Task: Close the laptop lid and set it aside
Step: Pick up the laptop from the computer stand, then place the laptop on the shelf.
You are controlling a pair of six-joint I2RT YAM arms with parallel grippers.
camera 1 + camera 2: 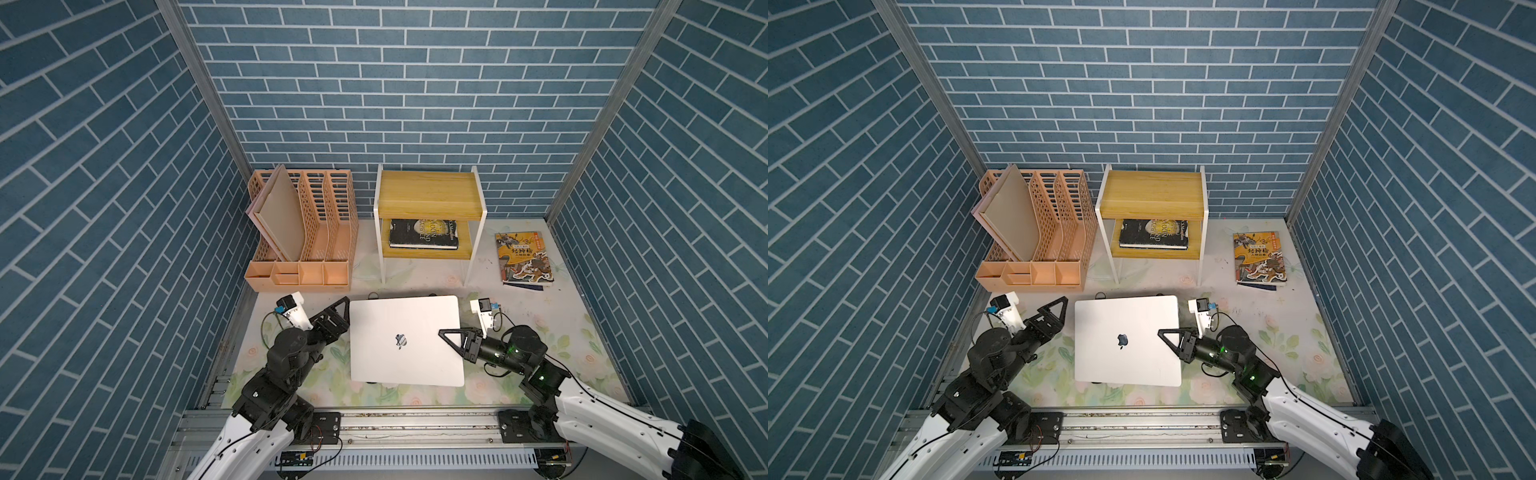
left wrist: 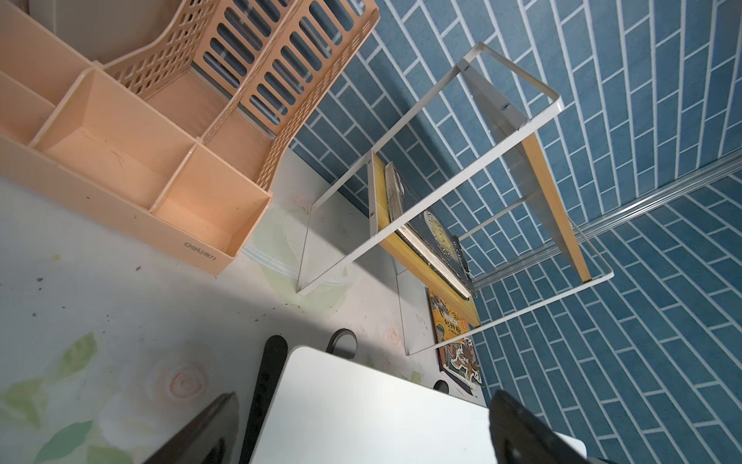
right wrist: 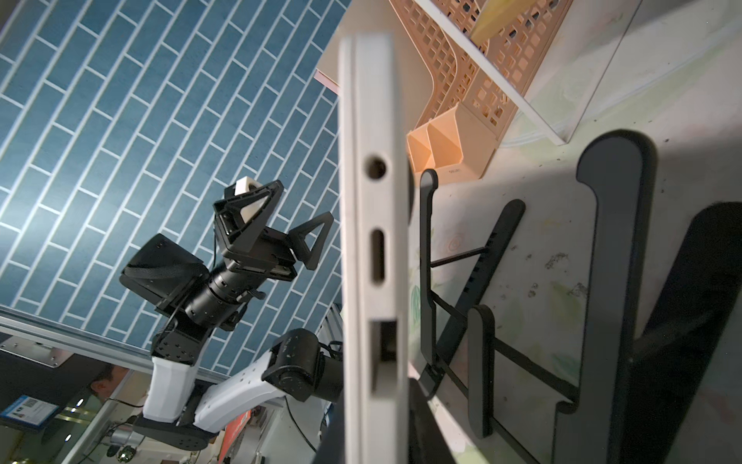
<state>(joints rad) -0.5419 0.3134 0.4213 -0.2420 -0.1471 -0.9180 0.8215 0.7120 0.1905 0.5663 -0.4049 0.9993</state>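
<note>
In both top views the laptop (image 1: 405, 338) covers most of the stand (image 1: 373, 296) under it and the lower finger of the right gripper (image 1: 445, 334), the shelf (image 1: 428, 195) hides the far part of the black book (image 1: 422, 235), and the left arm (image 1: 232, 440) and right arm (image 1: 615, 419) run off the bottom edge. In the right wrist view the laptop's near edge is blurred and the fingers (image 3: 419, 426) clamping it are cut by the frame, as are the left gripper (image 2: 363, 395) and laptop in the left wrist view. The yellow book (image 1: 524, 259) has some print too small to read.
</note>
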